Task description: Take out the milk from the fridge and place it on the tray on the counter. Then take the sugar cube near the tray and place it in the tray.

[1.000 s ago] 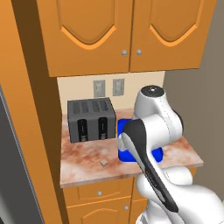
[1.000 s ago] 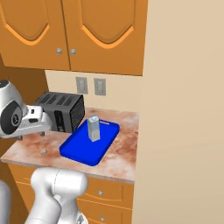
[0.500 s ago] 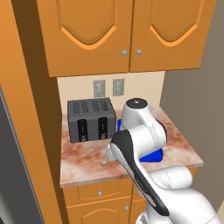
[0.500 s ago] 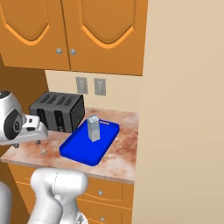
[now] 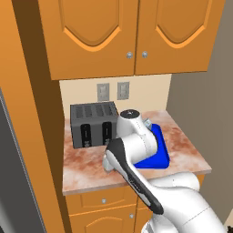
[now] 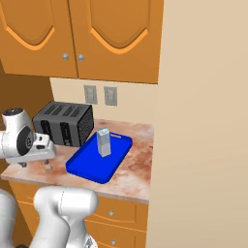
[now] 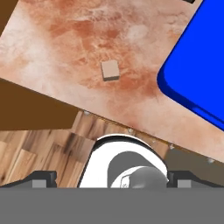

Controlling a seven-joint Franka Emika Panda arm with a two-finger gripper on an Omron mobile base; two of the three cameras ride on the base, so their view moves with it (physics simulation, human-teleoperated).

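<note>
One sugar cube [image 7: 110, 70] lies on the bench [image 7: 65, 52] beside the blue tray [image 7: 197, 74], ahead of your claw [image 7: 111, 177], whose arm bends low over the bench's front edge with fingertips [image 7: 41, 178] spread wide and empty, while the milk [image 6: 103, 142] stands upright in that tray.

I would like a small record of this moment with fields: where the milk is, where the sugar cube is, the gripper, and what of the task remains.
milk: upright carton standing in the blue tray
tray: on the counter, beside the toaster
sugar cube: on the counter, outside the tray, untouched
gripper: above the counter near the cube, holding nothing; open wide
done: milk placed
remaining: cube into tray
</note>
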